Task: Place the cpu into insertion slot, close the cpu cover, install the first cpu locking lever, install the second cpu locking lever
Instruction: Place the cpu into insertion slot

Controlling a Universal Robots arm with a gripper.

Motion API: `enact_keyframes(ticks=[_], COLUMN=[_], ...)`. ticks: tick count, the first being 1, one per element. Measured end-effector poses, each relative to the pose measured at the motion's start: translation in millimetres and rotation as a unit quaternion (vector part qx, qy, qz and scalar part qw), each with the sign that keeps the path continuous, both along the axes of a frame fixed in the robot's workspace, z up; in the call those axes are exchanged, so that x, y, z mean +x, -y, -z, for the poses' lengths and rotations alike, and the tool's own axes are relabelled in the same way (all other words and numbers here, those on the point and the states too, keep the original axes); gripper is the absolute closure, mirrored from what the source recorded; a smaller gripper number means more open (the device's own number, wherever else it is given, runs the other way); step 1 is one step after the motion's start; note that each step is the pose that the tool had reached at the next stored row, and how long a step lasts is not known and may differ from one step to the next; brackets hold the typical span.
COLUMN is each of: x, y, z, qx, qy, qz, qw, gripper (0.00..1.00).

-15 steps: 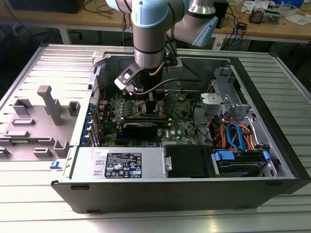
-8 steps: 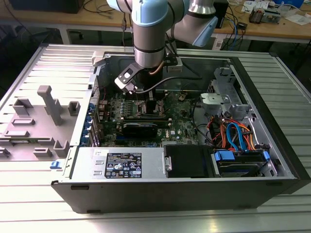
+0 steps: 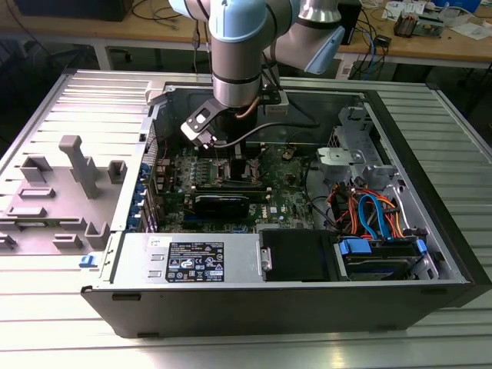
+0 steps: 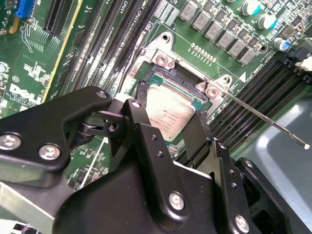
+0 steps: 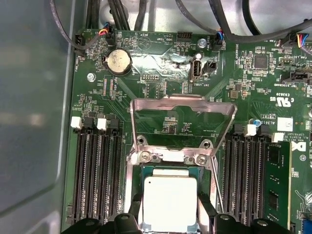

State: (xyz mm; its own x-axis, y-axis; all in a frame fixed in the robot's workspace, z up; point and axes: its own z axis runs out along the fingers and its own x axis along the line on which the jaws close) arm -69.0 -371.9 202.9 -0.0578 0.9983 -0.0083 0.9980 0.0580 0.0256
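Note:
The cpu is a silver-topped square chip lying in the insertion slot on the green motherboard. My gripper is right over it, and its black fingers press against two opposite edges of the cpu, shut on it. The cpu cover, a thin silver frame with a big window, stands swung up and open behind the socket. One thin wire locking lever sticks out free from the socket's corner. In the exterior view the gripper reaches down into the open computer case.
Long black memory slots flank the socket, with a green memory stick on one side. A coin battery sits behind the cover. The case holds a power supply and orange and blue cables. A grey fixture tray lies at the exterior view's left.

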Motion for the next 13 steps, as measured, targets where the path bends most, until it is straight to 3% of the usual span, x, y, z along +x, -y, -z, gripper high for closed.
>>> enact_keyframes(ticks=[13], x=[-1.8], y=[0.0], z=[0.1], qx=[0.0006], qy=[-0.0014], qz=[0.009], qw=[1.0], gripper=[0.46])
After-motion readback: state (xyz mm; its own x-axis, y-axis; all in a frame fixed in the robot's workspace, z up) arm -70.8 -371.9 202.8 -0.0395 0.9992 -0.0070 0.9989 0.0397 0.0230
